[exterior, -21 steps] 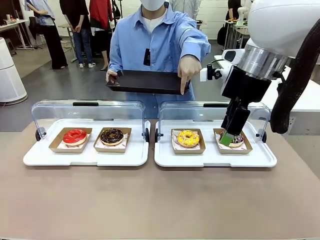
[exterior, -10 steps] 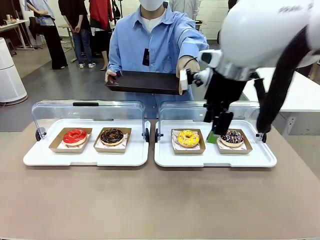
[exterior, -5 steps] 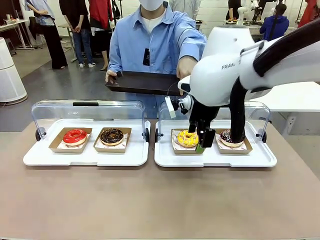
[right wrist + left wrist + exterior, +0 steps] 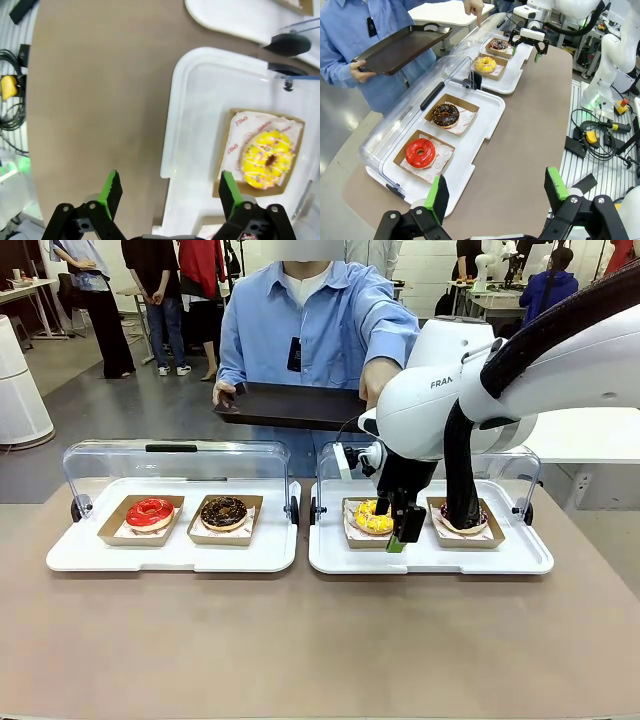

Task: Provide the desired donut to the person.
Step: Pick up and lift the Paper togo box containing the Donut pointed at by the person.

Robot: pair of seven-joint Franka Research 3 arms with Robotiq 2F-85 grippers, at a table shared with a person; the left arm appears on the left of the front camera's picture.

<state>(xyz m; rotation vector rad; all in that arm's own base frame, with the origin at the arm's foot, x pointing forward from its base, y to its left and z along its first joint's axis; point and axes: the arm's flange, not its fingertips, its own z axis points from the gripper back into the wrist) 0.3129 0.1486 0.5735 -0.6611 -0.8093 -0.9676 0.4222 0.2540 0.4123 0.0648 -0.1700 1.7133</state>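
Observation:
The person (image 4: 310, 320) at the far side holds a dark serving tray (image 4: 290, 405) in one hand and points a finger (image 4: 476, 7) of the other hand down over the right-hand case. A yellow sprinkled donut (image 4: 370, 517) lies in its cardboard box there. My right gripper (image 4: 393, 525) hangs open just in front of and beside that donut, over the white tray's rim (image 4: 172, 125). In the right wrist view the yellow donut (image 4: 267, 160) lies off to one side of my right gripper (image 4: 170, 189). My left gripper (image 4: 497, 190) is open and empty, high over the table's left end.
A chocolate sprinkled donut (image 4: 470, 520) sits partly behind my right arm. The left case holds a red donut (image 4: 150, 512) and a chocolate donut (image 4: 223, 511). Both clear lids (image 4: 175, 465) stand open toward the person. Bare brown table (image 4: 300, 640) lies in front.
My right arm has swung left from the chocolate sprinkled donut to the yellow one and come down lower. The person keeps holding the tray and pointing.

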